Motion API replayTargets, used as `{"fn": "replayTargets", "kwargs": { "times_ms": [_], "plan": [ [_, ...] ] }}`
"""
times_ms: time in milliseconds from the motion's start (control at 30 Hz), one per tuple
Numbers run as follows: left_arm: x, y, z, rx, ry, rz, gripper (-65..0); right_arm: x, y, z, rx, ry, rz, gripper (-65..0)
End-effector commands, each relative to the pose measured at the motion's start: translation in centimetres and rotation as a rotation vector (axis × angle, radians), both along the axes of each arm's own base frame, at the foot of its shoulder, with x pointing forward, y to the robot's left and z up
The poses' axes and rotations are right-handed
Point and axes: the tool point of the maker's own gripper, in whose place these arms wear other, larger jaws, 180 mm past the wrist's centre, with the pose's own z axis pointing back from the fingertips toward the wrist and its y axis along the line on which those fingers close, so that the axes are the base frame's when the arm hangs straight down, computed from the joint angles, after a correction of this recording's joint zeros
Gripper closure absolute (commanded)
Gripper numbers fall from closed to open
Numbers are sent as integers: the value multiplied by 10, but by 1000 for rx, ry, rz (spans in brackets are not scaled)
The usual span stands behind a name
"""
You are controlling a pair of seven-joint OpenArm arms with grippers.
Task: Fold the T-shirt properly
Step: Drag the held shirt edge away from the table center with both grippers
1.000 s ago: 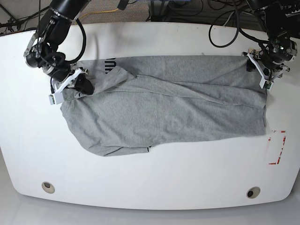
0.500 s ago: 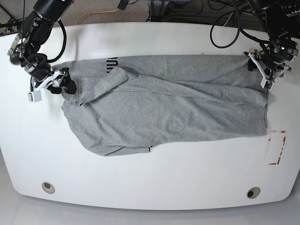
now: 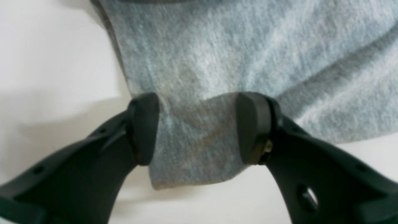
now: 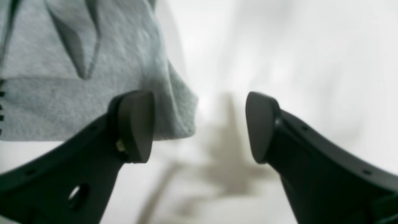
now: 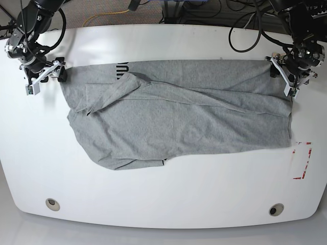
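There is one T-shirt (image 5: 179, 117) here, heather grey, spread across one white table (image 5: 163, 194), and two pincers work at it — one at each end of the cloth. The shirt lies rumpled and partly doubled over, with a strip of black lettering (image 5: 120, 70) peeking out along its far edge and a diagonal fold running across the middle. The left gripper (image 5: 290, 81) sits right over the shirt's far corner on its side; in the left wrist view its two dark pads (image 3: 146, 127) stand apart with a tongue of grey cloth lying between them, and the fabric spreads away ahead of the fingertips. The pads straddle the cloth without pressing it together, so the jaws are parted rather than clamped. The right gripper (image 5: 45, 75) hangs at the opposite end, its jaws wide apart and holding nothing — from the right wrist view the shirt's corner (image 4: 174, 105) lies just beside and slightly behind one pad (image 4: 136, 124), off to that side, while bare table shows between the fingers. Two small round fittings (image 5: 52, 203) sit in the table's near edge, and a red-marked patch (image 5: 301, 161) lies just beyond the shirt's hem, near the left pincer.
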Motion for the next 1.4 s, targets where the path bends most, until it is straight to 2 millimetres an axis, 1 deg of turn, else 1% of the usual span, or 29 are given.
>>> {"fn": "replayTargets", "kwargs": {
  "times_ms": [0, 33, 133, 200, 267, 300, 333, 367, 400, 500, 533, 567, 633, 733, 833, 900, 967, 1033, 1067, 1100, 1133, 1167, 1200, 1267, 1300, 1367],
  "plan": [
    [1, 6, 5, 25, 1, -1, -360, 13, 2, 8, -12, -48, 2, -422],
    [1, 6, 5, 23, 0, -1, -360, 12, 5, 6, -8, -43, 0, -417],
    [0, 6, 4, 23, 3, -1, -360, 9, 15, -1, 14, -34, -5, -323],
    [-1, 6, 3, 26, 6, -1, -358, 9, 22, -5, 31, -32, -9, -197],
    [-2, 6, 3, 27, 9, -1, -347, 8, 25, -6, 38, -33, -9, -89],
    [-2, 6, 3, 27, 9, -1, -317, 8, 25, -6, 36, -33, -9, -21],
    [-2, 7, 3, 27, 8, 0, -290, 6, 26, -7, 38, -30, -9, 0],
    [-3, 7, 3, 28, 10, 2, -253, 2, 26, -9, 41, -22, -9, 0],
    [-6, 8, 2, 31, 19, 1, -194, -4, 25, -10, 40, -11, -9, 0],
    [-8, 9, 1, 33, 23, 2, -74, -11, 24, -7, 18, -9, -4, 0],
    [-8, 9, 1, 32, 23, 1, -39, -12, 24, -4, 9, -12, 1, 0],
    [-8, 9, 1, 33, 24, 0, -25, -15, 24, -2, -2, -13, 5, 0],
    [-11, 9, 0, 36, 29, 0, -19, -23, 24, -1, -17, -3, 13, 0],
    [-29, 9, -7, 37, 68, -3, -18, -34, 24, -1, -32, 15, 23, 0],
    [-38, 8, -3, 57, 74, -17, -19, -49, 23, -6, -39, 49, 25, 0],
    [-51, 7, -1, 76, 90, -32, -22, -61, 23, -10, -39, 77, 27, 0],
    [-58, 6, 1, 87, 100, -41, -22, -69, 23, -14, -39, 97, 27, 0],
    [-70, 6, 1, 98, 120, -52, -24, -80, 23, -17, -41, 121, 28, 0],
    [-73, 5, 1, 99, 125, -56, -25, -82, 22, -16, -46, 124, 26, 0],
    [-77, 5, 1, 104, 135, -63, -28, -87, 16, -13, -58, 124, 10, 0],
    [-80, 6, 3, 115, 140, -75, -54, -92, 13, -10, -65, 121, -10, 0],
    [-80, 5, 3, 117, 142, -84, -81, -93, 12, -9, -66, 116, -22, -16],
    [-80, 4, 4, 121, 141, -90, -121, -93, 12, -6, -67, 106, -31, -54],
    [-80, 4, 7, 129, 138, -94, -212, -91, 10, 3, -89, 87, -34, -173],
    [-80, 4, 8, 132, 136, -92, -243, -91, 10, 6, -98, 85, -31, -228],
    [-78, 6, 12, 141, 124, -88, -311, -94, 7, 13, -128, 98, -27, -377]
  ]
}}
